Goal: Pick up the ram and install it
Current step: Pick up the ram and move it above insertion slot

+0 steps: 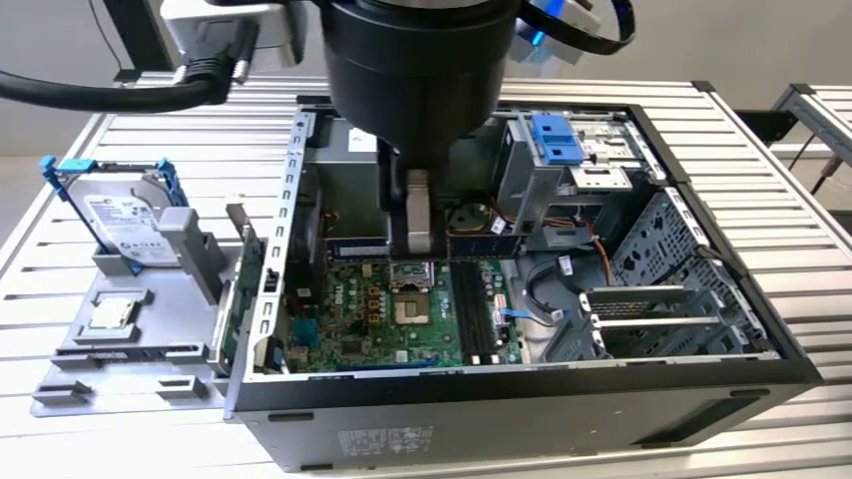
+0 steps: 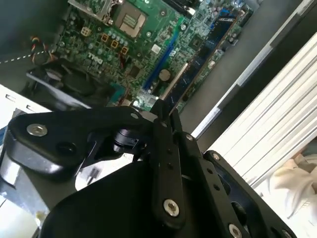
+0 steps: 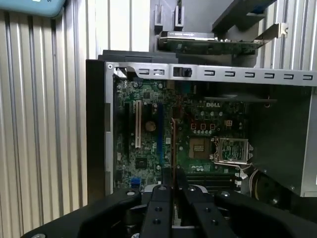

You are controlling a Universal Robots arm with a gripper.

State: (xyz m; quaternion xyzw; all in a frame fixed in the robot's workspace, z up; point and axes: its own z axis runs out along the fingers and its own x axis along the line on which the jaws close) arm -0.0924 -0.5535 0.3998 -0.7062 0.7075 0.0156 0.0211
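Observation:
The ram (image 3: 172,148) is a thin dark stick seen edge-on, and it juts out from between my black fingers (image 3: 161,198) toward the motherboard (image 3: 148,163). It also shows in the second wrist view as the ram (image 2: 174,82), above the green board (image 2: 143,54). My gripper (image 1: 418,235) is shut on it and hangs inside the open computer case (image 1: 533,399), over the back part of the board near the processor socket (image 1: 406,299). The long black memory slots (image 1: 473,309) lie just to the exterior view's right of the gripper.
A silver hard drive in a blue bracket (image 1: 127,220) and a small square chip (image 1: 114,311) sit on a grey fixture at the exterior view's left. Inside the case are a drive cage with a blue latch (image 1: 560,140), cables (image 1: 546,299) and metal side walls (image 1: 286,230).

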